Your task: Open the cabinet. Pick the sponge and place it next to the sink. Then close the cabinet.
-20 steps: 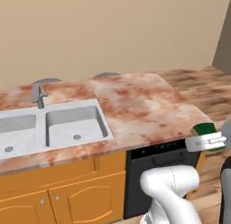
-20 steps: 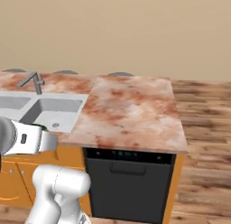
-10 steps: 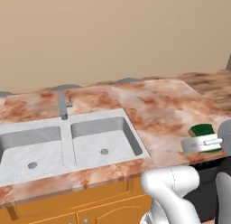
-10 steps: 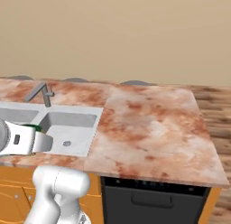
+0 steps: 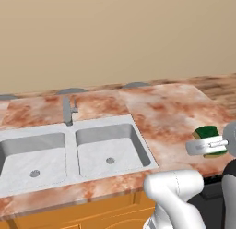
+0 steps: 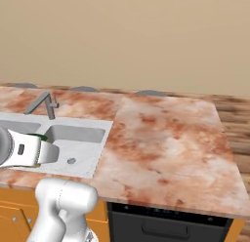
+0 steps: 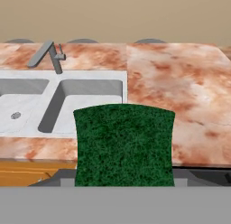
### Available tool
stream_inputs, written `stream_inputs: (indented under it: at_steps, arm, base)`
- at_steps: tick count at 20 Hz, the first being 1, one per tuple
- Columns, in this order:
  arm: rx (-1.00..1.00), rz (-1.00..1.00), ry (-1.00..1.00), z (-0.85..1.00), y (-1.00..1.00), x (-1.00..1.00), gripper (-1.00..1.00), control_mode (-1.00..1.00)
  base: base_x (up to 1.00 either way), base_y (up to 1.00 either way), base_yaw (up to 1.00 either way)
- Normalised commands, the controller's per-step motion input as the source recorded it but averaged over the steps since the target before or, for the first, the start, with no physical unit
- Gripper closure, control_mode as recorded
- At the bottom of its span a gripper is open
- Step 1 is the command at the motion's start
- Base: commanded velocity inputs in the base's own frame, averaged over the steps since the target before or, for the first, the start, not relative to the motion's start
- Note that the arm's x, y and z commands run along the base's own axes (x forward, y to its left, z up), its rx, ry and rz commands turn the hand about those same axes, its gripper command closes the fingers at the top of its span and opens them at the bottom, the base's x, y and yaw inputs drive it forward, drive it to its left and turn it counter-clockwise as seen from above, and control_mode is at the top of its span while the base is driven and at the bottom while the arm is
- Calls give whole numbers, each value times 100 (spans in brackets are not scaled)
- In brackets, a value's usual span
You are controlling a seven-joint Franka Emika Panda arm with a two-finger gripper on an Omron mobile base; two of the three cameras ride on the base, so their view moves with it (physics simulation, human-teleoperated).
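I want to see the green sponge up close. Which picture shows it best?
The hand view: the sponge sits big and green right in front, held in the gripper. The left base view shows a small piece above the fingers; the right base view shows a green sliver.

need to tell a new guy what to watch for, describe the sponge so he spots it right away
Start at the pink marble counter with the double grey sink set into it. Just right of the sink, at the counter's front edge, the white tool is shut on the sponge. It is a small block, dark green on top and yellowish beneath, the only green thing here.
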Motion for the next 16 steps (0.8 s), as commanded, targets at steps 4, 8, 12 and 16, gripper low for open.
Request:
stream_inputs:
  at_steps: [4,8,12,16]
  arm:
    - [0,0,0,0,0,0,100,100]
    - [0,0,0,0,0,0,100,100]
    - [0,0,0,0,0,0,100,100]
    - [0,0,0,0,0,9,100,-100]
  base:
    - [0,0,0]
    - [0,0,0]
    - [0,0,0]
    - [0,0,0]
